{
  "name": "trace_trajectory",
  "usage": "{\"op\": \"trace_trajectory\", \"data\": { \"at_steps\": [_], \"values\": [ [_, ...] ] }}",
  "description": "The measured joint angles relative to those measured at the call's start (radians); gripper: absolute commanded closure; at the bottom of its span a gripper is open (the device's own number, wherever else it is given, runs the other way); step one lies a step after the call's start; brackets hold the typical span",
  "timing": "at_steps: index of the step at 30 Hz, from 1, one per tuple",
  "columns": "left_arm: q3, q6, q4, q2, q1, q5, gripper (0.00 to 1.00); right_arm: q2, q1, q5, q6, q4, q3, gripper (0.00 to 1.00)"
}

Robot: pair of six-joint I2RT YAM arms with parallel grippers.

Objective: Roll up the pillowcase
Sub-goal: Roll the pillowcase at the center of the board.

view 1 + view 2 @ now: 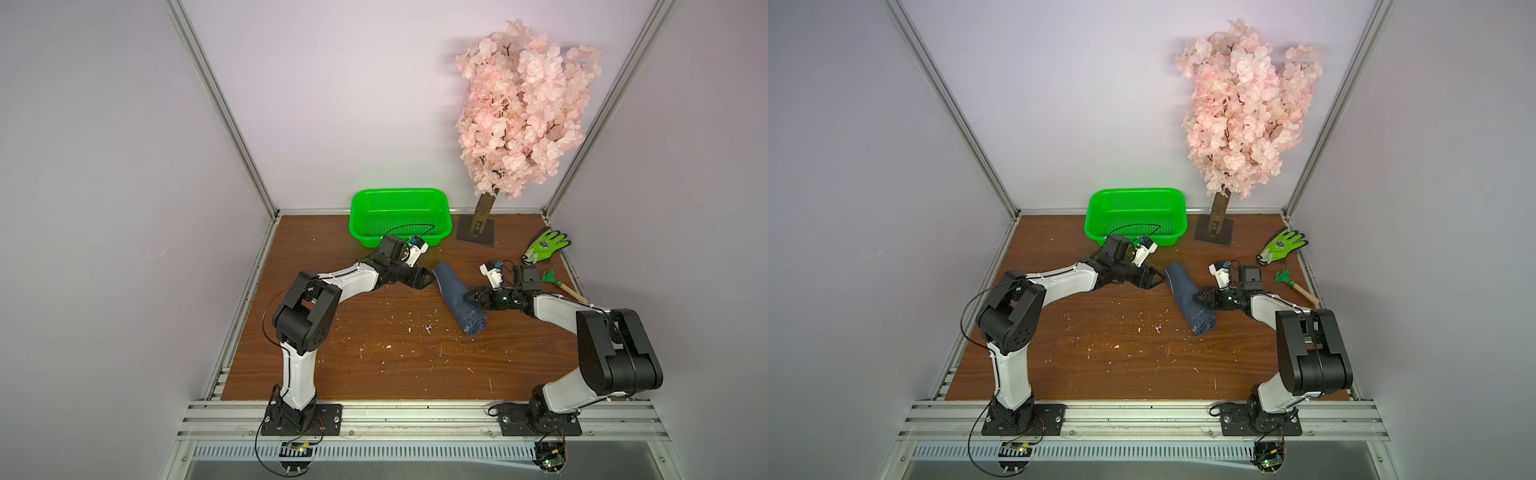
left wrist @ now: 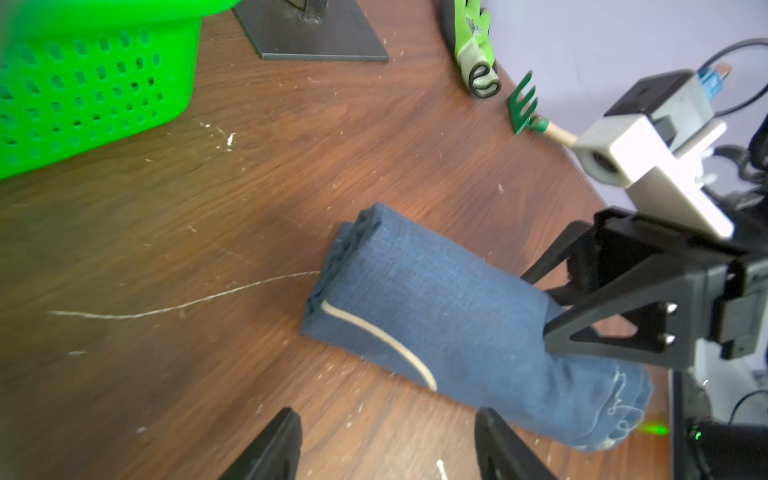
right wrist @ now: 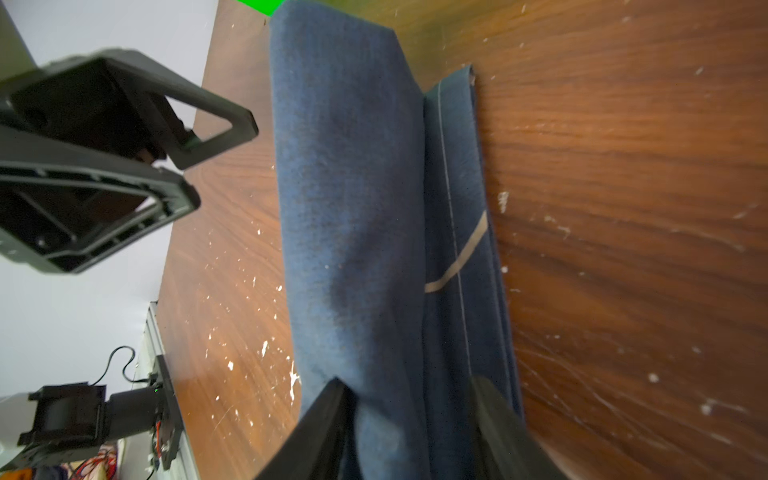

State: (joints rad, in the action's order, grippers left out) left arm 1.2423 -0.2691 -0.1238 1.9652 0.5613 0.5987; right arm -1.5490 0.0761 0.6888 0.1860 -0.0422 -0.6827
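Note:
The pillowcase (image 1: 448,283) (image 1: 1180,286) lies on the wooden table as a tight dark blue roll, slanting from the middle toward the front right. My right gripper (image 1: 465,298) (image 1: 1198,298) (image 3: 409,386) stands open astride the middle of the roll, one finger on each side and cloth between them. In the left wrist view its fingers (image 2: 582,328) straddle the pillowcase (image 2: 436,316). My left gripper (image 1: 430,279) (image 1: 1161,280) (image 2: 388,419) is open and empty, just beside the roll's far end. A loose hemmed flap with a white line lies along the pillowcase (image 3: 353,208).
A green basket (image 1: 399,192) stands at the back just behind the left wrist. The pink blossom tree's dark base plate (image 1: 476,235) is to its right. A green-and-white glove (image 1: 544,245) and a small green rake (image 1: 559,284) lie by the right wall. White flecks litter the table.

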Motion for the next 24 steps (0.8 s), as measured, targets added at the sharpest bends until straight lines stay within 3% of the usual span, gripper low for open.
{"op": "trace_trajectory", "data": {
  "at_steps": [13, 24],
  "values": [
    [-0.209, -0.565, -0.446, 0.071, 0.037, -0.089, 0.07, -0.029, -0.004, -0.173, -0.117, 0.077, -0.052, 0.47],
    [-0.074, -0.774, -0.539, 0.200, 0.067, -0.075, 0.08, -0.065, 0.015, -0.256, -0.170, 0.121, -0.093, 0.48]
  ]
}}
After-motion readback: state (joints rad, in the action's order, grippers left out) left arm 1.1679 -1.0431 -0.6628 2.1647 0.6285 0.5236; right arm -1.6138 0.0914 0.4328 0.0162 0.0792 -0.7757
